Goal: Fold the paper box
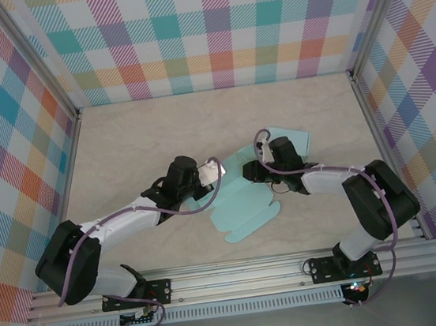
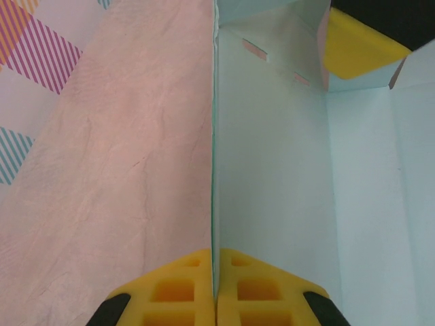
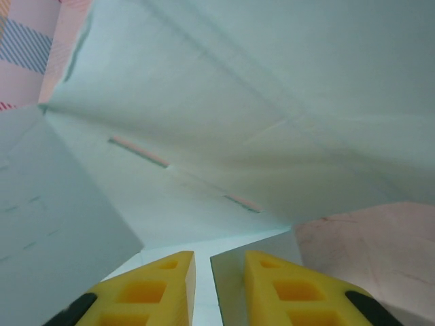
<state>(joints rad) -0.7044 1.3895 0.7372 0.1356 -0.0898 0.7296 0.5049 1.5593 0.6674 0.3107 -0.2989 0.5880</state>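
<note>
Left wrist view first: right at the lens, your left gripper (image 2: 215, 261) is pinched flat on the edge of an upright wall of the paper box (image 2: 272, 170), a pale blue sheet with short slits (image 2: 255, 49) farther along it. On the right wrist view, your right gripper (image 3: 219, 261) stands slightly parted with a flap's thin edge between its yellow fingers, not visibly clamped. From above, the box lies partly flat on the table (image 1: 158, 130), between both arms. Expect it to be very light, thin and springy. It will likely crease easily and slide on the smooth top. Take hold at panel edges close to the fold lines, gently.
</note>
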